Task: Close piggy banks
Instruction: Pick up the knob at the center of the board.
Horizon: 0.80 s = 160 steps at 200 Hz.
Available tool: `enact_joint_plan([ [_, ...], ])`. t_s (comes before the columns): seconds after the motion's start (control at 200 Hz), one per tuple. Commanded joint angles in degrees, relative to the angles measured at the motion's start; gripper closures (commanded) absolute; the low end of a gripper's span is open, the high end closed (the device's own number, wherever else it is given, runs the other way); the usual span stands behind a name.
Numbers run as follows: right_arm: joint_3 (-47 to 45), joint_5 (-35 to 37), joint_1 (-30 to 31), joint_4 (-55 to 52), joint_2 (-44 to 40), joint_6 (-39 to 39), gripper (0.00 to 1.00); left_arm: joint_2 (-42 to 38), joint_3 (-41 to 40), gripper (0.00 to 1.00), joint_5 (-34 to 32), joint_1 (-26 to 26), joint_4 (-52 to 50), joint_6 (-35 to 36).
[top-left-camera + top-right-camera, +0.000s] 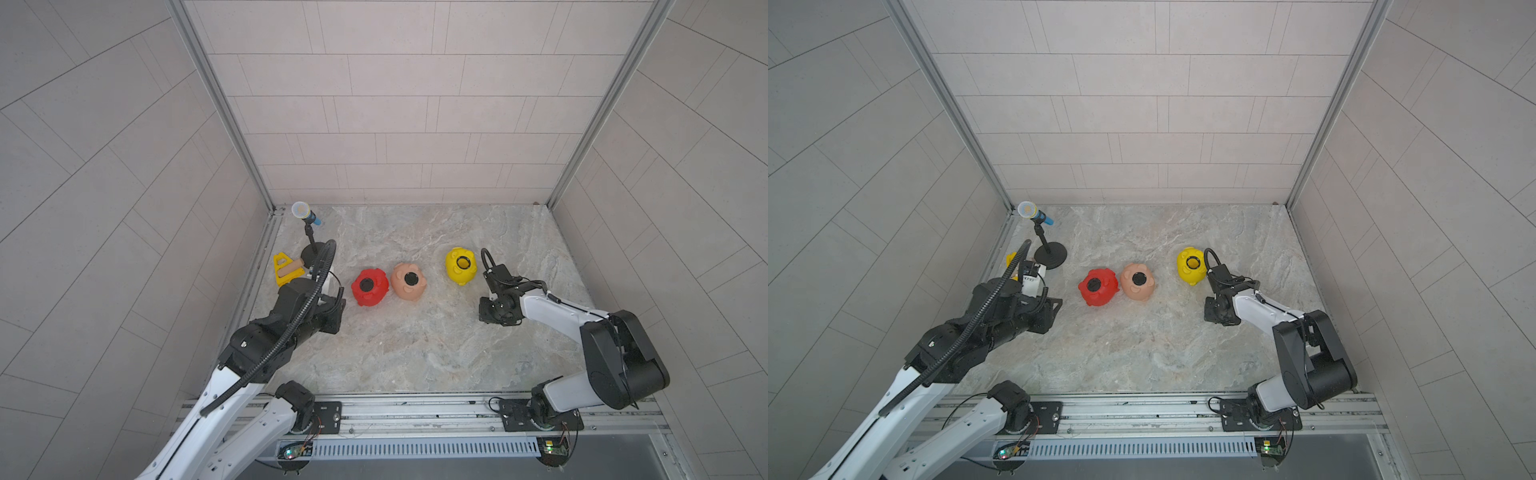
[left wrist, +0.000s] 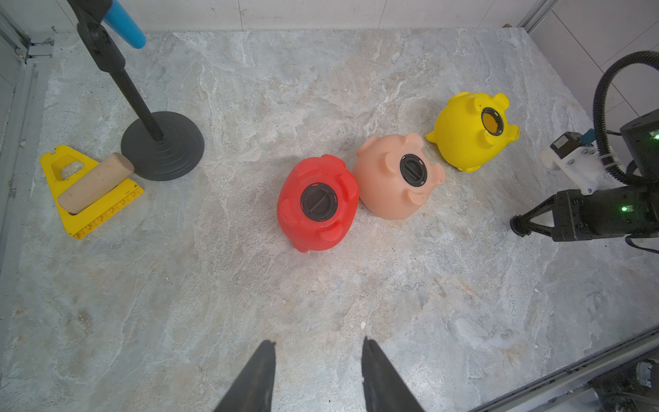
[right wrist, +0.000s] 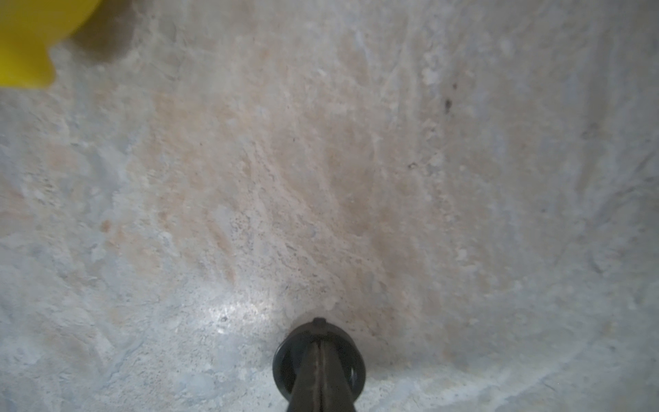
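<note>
We judge the last of three closures to be in hand. The right gripper [image 3: 320, 342] has its fingers pressed together on the raised rib of a small black round plastic plug [image 3: 289, 356]. The plug hangs low over the marbled grey stone-look tabletop [image 3: 356, 160], and we cannot tell whether it touches it. The rounded yellow plastic piggy bank [image 2: 463, 142] lies on its side near those fingers, on their far side from the robot base. Its round belly hole [image 2: 492, 121] is open and empty. The left gripper [image 2: 318, 341] has its fingers apart and holds nothing. Ahead of them, well apart from the tips, the rounded red plastic piggy bank [image 2: 321, 233] and the peach-pink plastic piggy bank [image 2: 381, 185] lie touching each other. Each already has a black plug seated in its belly. We think the next move calls for carrying the plug to the yellow hole, squaring it to the tilted rim, then pressing and twisting. The loose pig may roll, so the left fingers may need to steady it. We can read no brand or label. The yellow triangular plastic tool [image 2: 85, 221] carries ruler marks along one edge, too small to read.
</note>
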Motion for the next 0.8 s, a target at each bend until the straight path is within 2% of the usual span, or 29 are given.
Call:
enact_joint_plan([
  [0.0, 1.4, 1.5, 0.3, -4.3, -0.5, -2.1, 1.00, 0.0, -0.7, 0.56, 0.1, 0.4, 0.5, 0.4],
  [0.415, 8.2, 2.2, 0.5, -11.6, -6.2, -7.6, 1.00, -0.5, -0.8, 0.56, 0.4, 0.4, 0.6, 0.4],
  [0.615, 14.3, -1.2, 0.6, -13.2, -9.9, -14.7, 1.00, -0.6, -0.8, 0.56, 0.9, 0.5, 0.7, 0.4],
  [0.796, 21.7, -2.0, 1.1, -14.5, -9.2, -22.8, 1.00, -1.0, -0.9, 0.56, 1.2, 0.5, 0.8, 0.4],
])
